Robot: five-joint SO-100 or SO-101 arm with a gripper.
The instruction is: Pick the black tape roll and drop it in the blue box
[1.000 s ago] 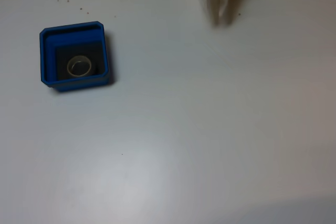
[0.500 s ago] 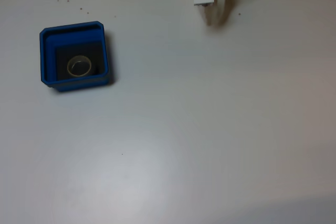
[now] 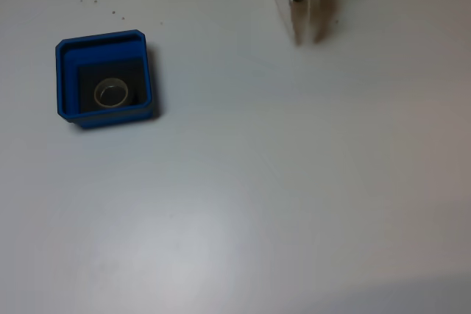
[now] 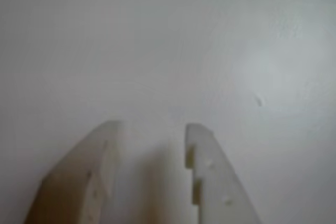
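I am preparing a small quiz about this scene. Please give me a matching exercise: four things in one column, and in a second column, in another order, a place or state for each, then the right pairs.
Things:
1. black tape roll
2. blue box
3. hand
4. table

Places or states:
A. open, with nothing between the fingers
B. at the left of the fixed view, standing on the table
C. white, carries everything
D. lying on the dark floor inside the box

Right pairs: 1-D, 2-B, 3-A, 4-C
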